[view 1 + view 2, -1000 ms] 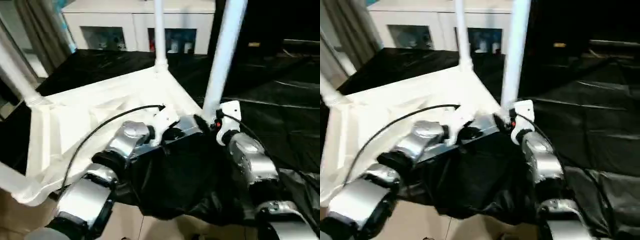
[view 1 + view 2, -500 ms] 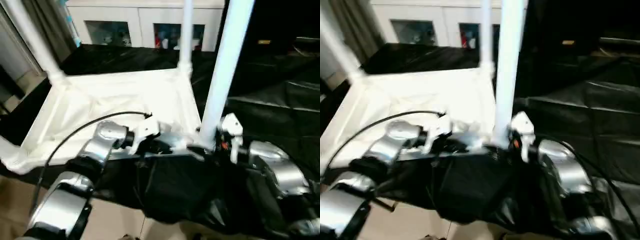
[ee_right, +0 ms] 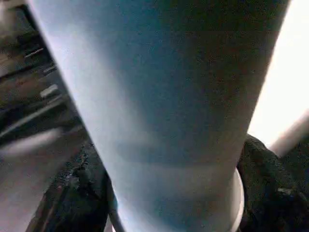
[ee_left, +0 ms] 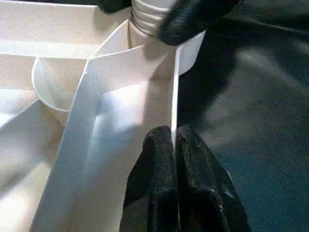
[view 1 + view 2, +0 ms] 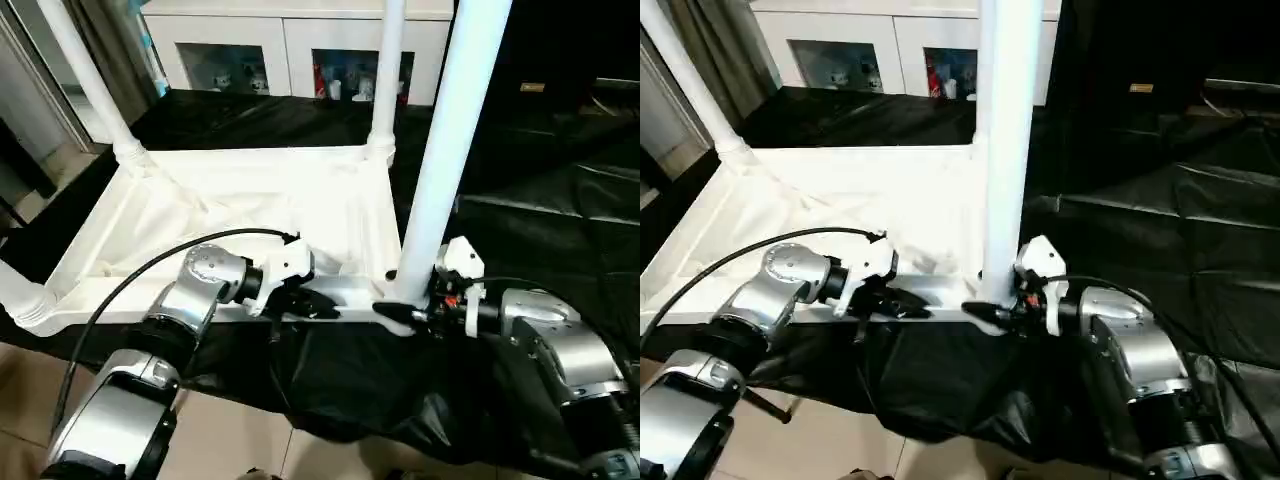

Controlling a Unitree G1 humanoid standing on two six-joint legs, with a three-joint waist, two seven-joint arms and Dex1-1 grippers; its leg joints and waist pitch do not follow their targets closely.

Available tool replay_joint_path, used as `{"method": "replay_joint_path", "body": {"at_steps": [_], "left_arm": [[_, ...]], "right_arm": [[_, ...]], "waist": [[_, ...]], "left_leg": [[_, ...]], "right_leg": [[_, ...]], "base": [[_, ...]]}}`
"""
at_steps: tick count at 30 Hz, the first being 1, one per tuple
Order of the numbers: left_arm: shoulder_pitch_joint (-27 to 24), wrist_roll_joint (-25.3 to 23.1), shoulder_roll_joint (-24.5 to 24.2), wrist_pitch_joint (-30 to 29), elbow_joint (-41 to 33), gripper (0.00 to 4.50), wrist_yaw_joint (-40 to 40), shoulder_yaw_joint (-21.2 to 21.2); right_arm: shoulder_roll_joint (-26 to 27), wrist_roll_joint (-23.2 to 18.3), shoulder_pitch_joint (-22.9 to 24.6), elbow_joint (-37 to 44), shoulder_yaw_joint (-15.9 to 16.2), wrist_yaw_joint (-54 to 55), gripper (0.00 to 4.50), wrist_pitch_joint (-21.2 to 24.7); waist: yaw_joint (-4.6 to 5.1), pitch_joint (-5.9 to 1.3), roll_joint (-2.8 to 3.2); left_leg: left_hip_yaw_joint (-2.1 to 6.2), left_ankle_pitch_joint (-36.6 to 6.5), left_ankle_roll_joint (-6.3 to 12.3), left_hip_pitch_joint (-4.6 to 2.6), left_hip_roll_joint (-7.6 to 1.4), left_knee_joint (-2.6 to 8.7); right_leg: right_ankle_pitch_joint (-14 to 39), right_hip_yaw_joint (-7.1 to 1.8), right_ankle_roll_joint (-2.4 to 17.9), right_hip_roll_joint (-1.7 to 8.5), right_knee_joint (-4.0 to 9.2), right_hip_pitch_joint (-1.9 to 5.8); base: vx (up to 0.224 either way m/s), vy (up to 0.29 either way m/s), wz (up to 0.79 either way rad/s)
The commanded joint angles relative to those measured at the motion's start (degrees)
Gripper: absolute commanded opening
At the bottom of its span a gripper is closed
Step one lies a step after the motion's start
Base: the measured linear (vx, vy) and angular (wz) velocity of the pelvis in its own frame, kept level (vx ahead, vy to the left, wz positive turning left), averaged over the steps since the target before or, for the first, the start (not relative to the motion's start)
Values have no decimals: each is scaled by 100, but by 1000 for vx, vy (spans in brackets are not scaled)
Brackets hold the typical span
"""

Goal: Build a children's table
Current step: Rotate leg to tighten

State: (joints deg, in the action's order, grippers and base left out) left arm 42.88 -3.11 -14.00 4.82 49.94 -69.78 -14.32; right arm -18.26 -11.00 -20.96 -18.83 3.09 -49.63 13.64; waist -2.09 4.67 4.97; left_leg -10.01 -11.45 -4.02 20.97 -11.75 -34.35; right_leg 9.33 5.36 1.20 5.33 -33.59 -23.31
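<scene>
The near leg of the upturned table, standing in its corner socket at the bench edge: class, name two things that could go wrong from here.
1. The right tool straddles the base of the near leg; if the leg is not fully seated, a sideways pull could tilt it out of its socket.
2. The left tool pinches only the thin edge wall of the table top, which lies along the bench's front edge over a loose black cover; a slip could let the top slide floorward.

Table [image 5: 250, 190]: smooth white plastic, slight sheen; sheet [image 5: 560, 220]: glossy black, crinkled; forearms [image 5: 545, 340]: brushed silver metal; fingers [image 4: 193, 193]: matt black
</scene>
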Motion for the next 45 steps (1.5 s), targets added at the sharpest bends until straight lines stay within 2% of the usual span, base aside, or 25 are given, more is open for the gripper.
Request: {"method": "replay_joint_path", "body": {"at_steps": [1,4,5,7,8,9,12,14,18,20,22,25,27,28,29,30,31,32,34,35,38,39,41,42,45], "left_arm": [[167,-76,296,-156,131,0,785,91],[326,-124,580,-237,331,0,1448,163],[410,-156,706,-299,425,0,1745,181],[518,-207,853,-382,537,0,2111,196],[690,-161,1113,-505,700,0,2609,312],[760,-141,1221,-532,772,0,2775,351],[832,-132,1378,-539,860,0,2878,382],[826,-142,1392,-485,870,0,2801,370],[786,-171,1296,-327,888,0,2515,306],[757,-169,1228,-274,869,0,2370,292],[695,-156,1119,-169,808,0,2069,260],[434,-84,770,70,511,0,973,92],[352,-77,642,130,419,0,647,18],[238,-6,468,155,273,0,170,-43],[238,-6,468,155,273,0,170,-43],[202,28,417,142,219,0,29,-54],[106,106,253,103,81,0,-364,-79],[106,106,253,103,81,0,-364,-79],[49,113,118,94,10,0,-610,-114],[29,117,67,88,-12,0,-714,-125],[-41,160,-145,26,-114,0,-1096,-109],[-50,156,-166,29,-130,0,-1105,-109],[-65,162,-192,28,-166,0,-1113,-104],[-71,174,-200,14,-186,0,-1107,-97],[-74,192,-196,-10,-222,0,-1060,-91]], "right_arm": [[382,128,-41,-263,268,467,275,26],[800,287,-214,-668,167,1307,275,-57],[974,322,-322,-869,94,1668,275,-113],[1187,365,-466,-1117,-26,2145,274,-222],[1413,460,-687,-1448,-84,2635,274,-268],[1518,523,-796,-1592,-96,2781,274,-287],[1674,529,-950,-1687,-30,2581,274,-448],[1717,424,-979,-1634,-66,2401,330,-450],[1585,436,-1018,-1583,19,2007,372,-594],[1468,443,-969,-1488,105,1790,387,-614],[1275,424,-884,-1329,208,1405,398,-628],[646,252,-579,-787,423,331,398,-485],[450,183,-491,-620,451,43,398,-419],[180,57,-385,-385,450,-368,398,-300],[180,57,-385,-385,450,-368,398,-300],[94,22,-352,-310,449,-496,398,-272],[-160,-142,-249,-51,396,-915,398,-141],[-160,-142,-249,-51,396,-915,398,-141],[-355,-194,-188,111,399,-1174,398,-46],[-437,-201,-162,162,414,-1276,398,-27],[-835,-196,-51,364,473,-1662,398,68],[-867,-179,-45,369,475,-1683,367,67],[-911,-184,-38,387,483,-1714,367,103],[-925,-194,-35,393,489,-1729,348,128],[-913,-207,-29,426,504,-1744,321,189]], "waist": [[22,-375,-129],[66,-355,-115],[75,-358,-120],[94,-342,-116],[91,-349,-123],[100,-343,-111],[87,-355,-135],[76,-369,-132],[70,-381,-135],[78,-374,-127],[62,-388,-148],[45,-381,-143],[32,-408,-124],[32,-434,-104],[18,-454,-116],[11,-463,-78],[5,-470,-81],[-17,-495,-95],[-47,-492,-74],[-47,-492,-74],[-83,-454,-76],[-87,-451,-79],[-95,-435,-83],[-95,-431,-92],[-100,-437,-97]], "left_leg": [[5,-1050,389,-42,-65,417],[8,-1106,337,-37,-65,432],[11,-1236,303,-76,-50,434],[14,-1314,265,-86,-41,446],[6,-1310,282,-101,-31,443],[17,-1333,282,-101,-29,451],[16,-1330,387,-87,-25,452],[21,-1196,475,-57,-38,455],[15,-1056,585,-33,-46,443],[18,-1051,595,-22,-45,448],[4,-997,649,-28,-40,430],[18,-868,760,23,-43,436],[16,-671,881,43,-74,407],[22,-564,909,31,-86,395],[25,-462,947,27,-90,382],[16,-318,1037,18,-107,362],[19,-245,1069,16,-109,357],[24,-87,1186,26,-112,334],[26,110,1342,19,-126,307],[26,110,1342,19,-126,307],[10,-277,1220,-1,-140,340],[8,-340,1170,-2,-143,346],[1,-529,972,-6,-139,367],[-2,-581,900,-5,-135,373],[-4,-569,831,4,-123,368]], "right_leg": [[2152,-221,1075,284,482,321],[2263,-220,1025,275,499,304],[2435,-212,978,279,530,297],[2552,-207,935,277,551,289],[2595,-204,890,275,573,287],[2603,-192,891,271,580,296],[2475,-205,899,272,580,302],[2189,-218,965,275,541,326],[1819,-225,1122,282,490,345],[1841,-218,1126,282,494,352],[1741,-228,1147,284,487,360],[1745,-206,1083,278,481,405],[1295,-219,1206,280,416,409],[1027,-214,1311,278,383,405],[807,-218,1371,272,356,416],[459,-225,1511,269,308,379],[333,-222,1562,267,296,383],[6,-228,1659,270,242,408],[-322,-223,1761,258,203,370],[-322,-223,1761,258,203,370],[239,-220,1691,272,261,356],[337,-225,1673,275,269,359],[642,-236,1608,283,303,354],[705,-242,1594,277,308,355],[727,-246,1545,280,312,361]], "base": [[0,0,0],[0,0,0],[0,0,0],[0,0,0],[0,0,0],[0,0,0],[0,0,0],[0,0,0],[0,0,0],[0,0,0],[0,0,0],[0,0,0],[0,0,0],[0,0,0],[0,0,0],[0,0,0],[0,0,0],[0,0,0],[0,0,0],[0,0,0],[0,0,0],[0,0,0],[0,0,0],[0,0,0],[0,0,0]]}}
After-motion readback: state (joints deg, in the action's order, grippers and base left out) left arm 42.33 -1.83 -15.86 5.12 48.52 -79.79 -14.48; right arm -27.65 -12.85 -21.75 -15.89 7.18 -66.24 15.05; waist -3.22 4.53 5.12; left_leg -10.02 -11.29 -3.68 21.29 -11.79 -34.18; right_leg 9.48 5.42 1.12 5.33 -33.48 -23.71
